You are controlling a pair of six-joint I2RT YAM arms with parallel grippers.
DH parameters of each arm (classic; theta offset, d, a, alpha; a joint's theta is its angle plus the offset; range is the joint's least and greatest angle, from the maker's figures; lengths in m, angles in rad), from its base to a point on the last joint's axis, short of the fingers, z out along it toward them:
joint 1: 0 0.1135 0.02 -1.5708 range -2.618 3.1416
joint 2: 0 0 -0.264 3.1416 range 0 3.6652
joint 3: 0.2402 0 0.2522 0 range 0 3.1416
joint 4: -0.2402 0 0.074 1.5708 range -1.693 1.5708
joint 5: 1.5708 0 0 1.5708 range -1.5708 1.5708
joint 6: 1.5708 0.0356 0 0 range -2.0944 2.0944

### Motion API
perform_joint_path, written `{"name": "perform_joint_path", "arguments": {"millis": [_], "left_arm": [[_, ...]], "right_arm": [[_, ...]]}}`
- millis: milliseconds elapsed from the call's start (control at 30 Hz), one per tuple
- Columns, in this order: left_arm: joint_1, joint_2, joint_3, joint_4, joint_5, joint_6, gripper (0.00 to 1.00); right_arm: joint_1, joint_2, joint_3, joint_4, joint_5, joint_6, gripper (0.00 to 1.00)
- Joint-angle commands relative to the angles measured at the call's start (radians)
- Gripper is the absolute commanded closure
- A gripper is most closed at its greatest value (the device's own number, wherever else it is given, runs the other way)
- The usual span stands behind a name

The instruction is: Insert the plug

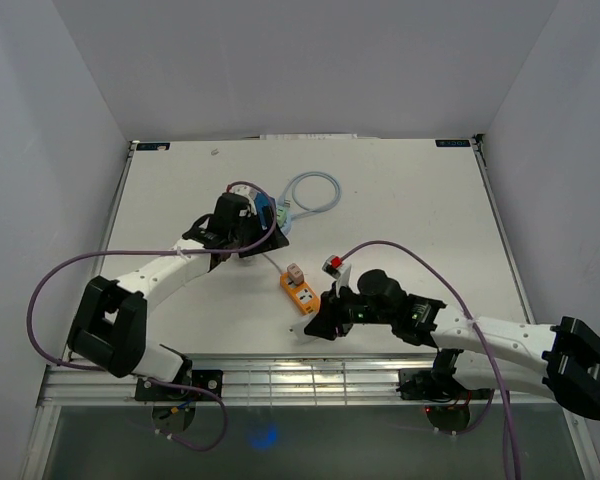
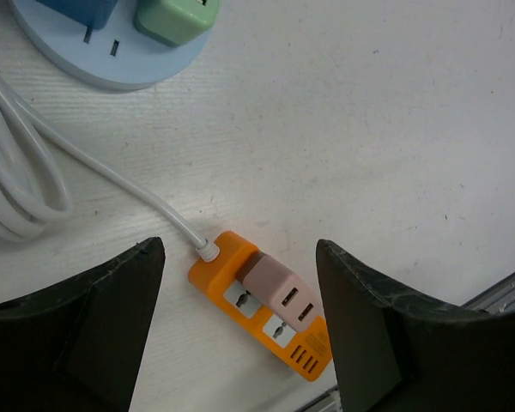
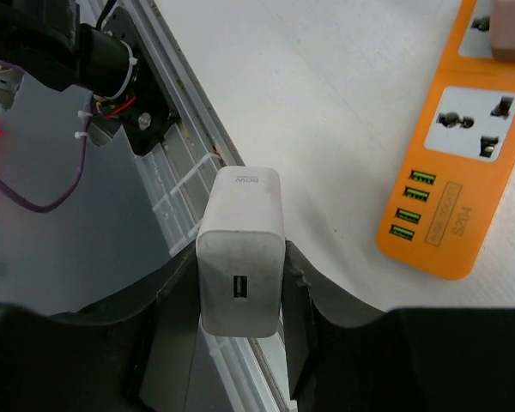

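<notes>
An orange power strip [image 1: 300, 292] lies near the table's front edge, with a pink plug [image 1: 293, 272] seated in its socket nearest the cord. In the left wrist view the strip [image 2: 302, 352] and pink plug [image 2: 279, 292] lie below my left gripper [image 2: 239, 249], which is open with nothing between its fingers. My left gripper [image 1: 242, 232] hovers up and left of the strip. My right gripper [image 3: 242, 253] is shut on a white USB charger plug [image 3: 240, 249], held over the table's front edge beside the strip's USB end [image 3: 463, 172]. Its prongs are hidden.
A round light-blue outlet hub [image 1: 270, 213] carrying a blue and a green plug sits behind the strip, with a coiled pale cable [image 1: 312, 190] beside it. A small red-and-white part of my right arm shows right of the strip. A metal rail [image 1: 280, 375] runs along the table's front edge.
</notes>
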Motion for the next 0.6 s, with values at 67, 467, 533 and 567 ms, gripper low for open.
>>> {"name": "perform_joint_path", "arguments": {"millis": [67,467,533,567], "left_arm": [[0.0,0.025,-0.059,0.145,-0.086,-0.041,0.2],[0.0,0.131,-0.1,0.303,-0.313,-0.067,0.2],[0.0,0.154,-0.114,0.319,-0.368,-0.073,0.19],[0.0,0.163,-0.115,0.322,-0.379,-0.072,0.19]], "right_arm": [[0.002,0.037,-0.05,0.133,0.043,0.051,0.92],[-0.008,0.143,-0.009,-0.004,0.237,-0.023,0.92],[-0.015,0.149,0.01,-0.039,0.296,-0.04,0.92],[-0.018,0.155,0.014,-0.047,0.309,-0.057,0.92]]}}
